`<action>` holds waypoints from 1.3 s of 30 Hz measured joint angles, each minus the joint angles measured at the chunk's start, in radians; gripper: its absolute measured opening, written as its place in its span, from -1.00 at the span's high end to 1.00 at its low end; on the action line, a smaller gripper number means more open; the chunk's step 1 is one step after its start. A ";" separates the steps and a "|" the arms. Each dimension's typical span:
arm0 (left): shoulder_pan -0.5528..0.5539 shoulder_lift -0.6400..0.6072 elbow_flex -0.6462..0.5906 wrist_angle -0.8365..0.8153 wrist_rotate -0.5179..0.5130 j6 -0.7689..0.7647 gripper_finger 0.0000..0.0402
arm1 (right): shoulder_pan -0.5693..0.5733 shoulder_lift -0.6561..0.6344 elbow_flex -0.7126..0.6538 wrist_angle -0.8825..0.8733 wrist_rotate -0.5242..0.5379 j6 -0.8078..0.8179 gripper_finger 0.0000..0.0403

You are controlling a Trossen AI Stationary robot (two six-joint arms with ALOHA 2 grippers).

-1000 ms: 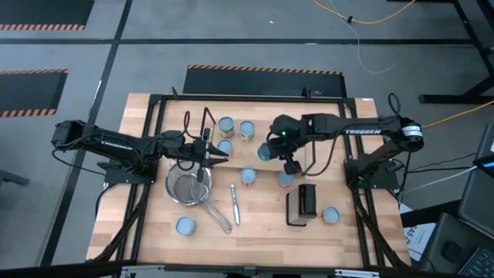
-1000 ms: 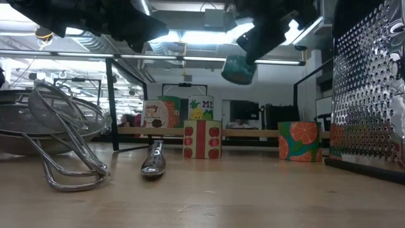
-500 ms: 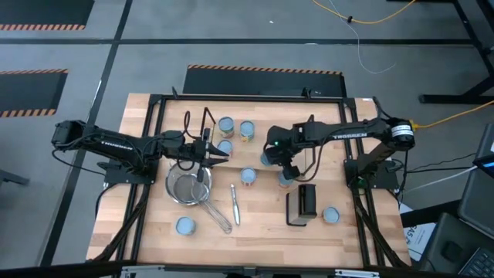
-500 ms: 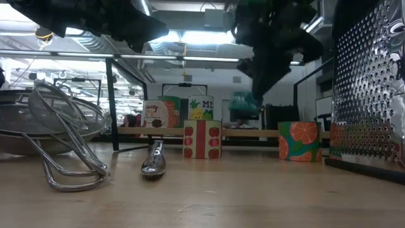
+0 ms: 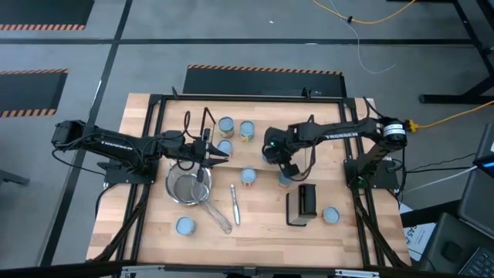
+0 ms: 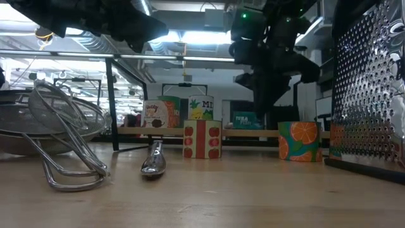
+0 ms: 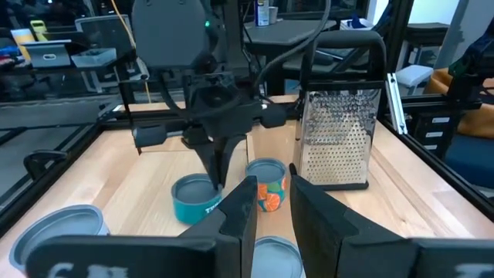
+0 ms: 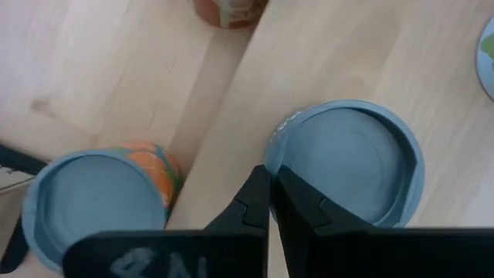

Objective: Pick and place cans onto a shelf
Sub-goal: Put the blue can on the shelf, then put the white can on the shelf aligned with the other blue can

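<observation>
Teal-sided can (image 7: 194,198) stands on the shelf (image 8: 332,62); right gripper (image 8: 269,202) pinches its near rim, clenched; left gripper (image 7: 270,220) hovers parted, empty.

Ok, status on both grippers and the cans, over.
Right gripper shut on teal can's rim, at the shelf. Left gripper open, idle over strainer. Nothing blocking.

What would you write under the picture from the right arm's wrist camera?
Right claw, shut on the rim of a teal can standing on the shelf, beside an orange-labelled can.
</observation>
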 joint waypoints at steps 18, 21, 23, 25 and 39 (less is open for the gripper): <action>0.000 0.000 0.000 0.000 0.000 0.000 0.64 | -0.013 -0.002 -0.002 0.005 -0.051 0.001 0.74; 0.000 0.000 0.000 0.000 0.000 0.000 0.64 | -0.013 -0.002 -0.002 0.005 -0.051 0.000 0.67; 0.000 0.000 0.000 0.000 0.000 0.000 0.64 | -0.013 -0.002 -0.002 0.005 -0.051 0.001 0.63; 0.000 0.000 0.000 0.000 0.000 0.000 0.64 | -0.013 -0.002 -0.002 0.004 -0.051 0.001 0.60; 0.000 0.000 0.000 0.000 0.000 0.000 0.64 | -0.011 -0.006 0.016 -0.030 -0.050 0.001 0.58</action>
